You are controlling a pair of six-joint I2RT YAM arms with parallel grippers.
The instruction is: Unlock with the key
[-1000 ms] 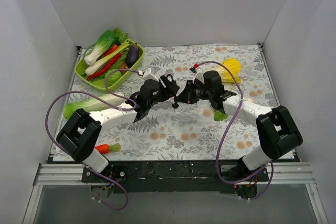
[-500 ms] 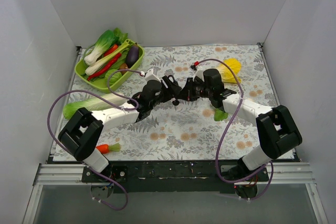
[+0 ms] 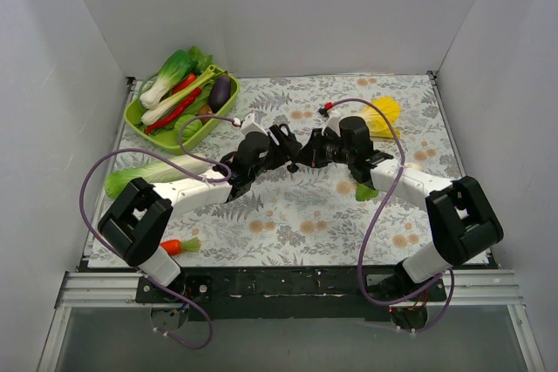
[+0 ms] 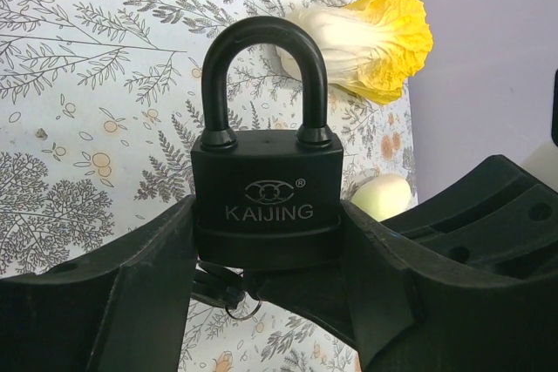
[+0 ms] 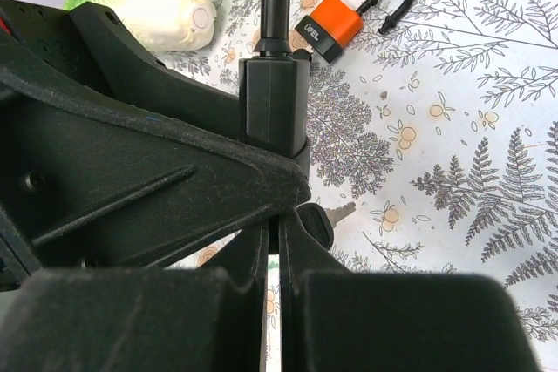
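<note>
Starting at the left, the left pincer (image 4: 266, 246) is pinching the black metal padlock with the closed shackle (image 4: 266, 189) by its two narrow sides, over the leaf-printed table (image 4: 78, 84). The long axis of the padlock, from shackle to bottom, lies crosswise to the way the fingers point. The bottom face, where the keyhole should be, therefore lies free at the side of the fingers. Further right, the right pincer (image 5: 273, 254) sits just under that bottom face, in line with the axis, with its fingers pressed almost together. It seems to pinch the small dark-headed key (image 5: 318, 219), but the pinched part is hidden from us. We judge that the right arm must turn the key about this axis while the left arm holds firm.
</note>
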